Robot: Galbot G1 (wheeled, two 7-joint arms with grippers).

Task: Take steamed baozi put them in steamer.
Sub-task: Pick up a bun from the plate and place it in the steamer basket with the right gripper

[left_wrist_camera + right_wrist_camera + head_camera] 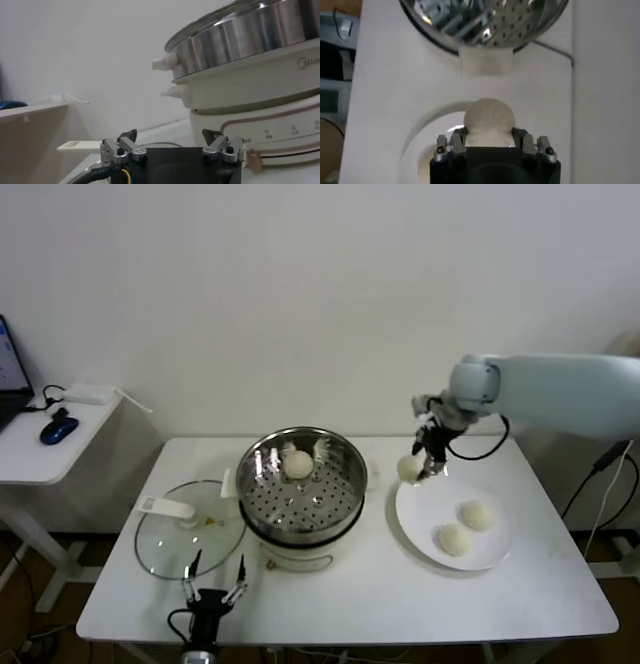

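Observation:
The shiny steel steamer [302, 489] stands mid-table on its white base, with one baozi [297, 465] on its perforated tray. My right gripper [414, 470] is shut on a second baozi [409, 468], held above the far left rim of the white plate [420, 534]. The right wrist view shows that baozi [489, 121] squeezed between the fingers, with the steamer [485, 22] ahead. Two more baozi [476, 515] [454, 539] lie on the plate. My left gripper [214, 578] is open and empty at the table's front edge, beside the steamer's base [260, 107].
A flat glass lid [190, 529] with a white handle lies left of the steamer. A side table with a blue mouse [58, 429] stands at far left. A black cable hangs at the right table edge.

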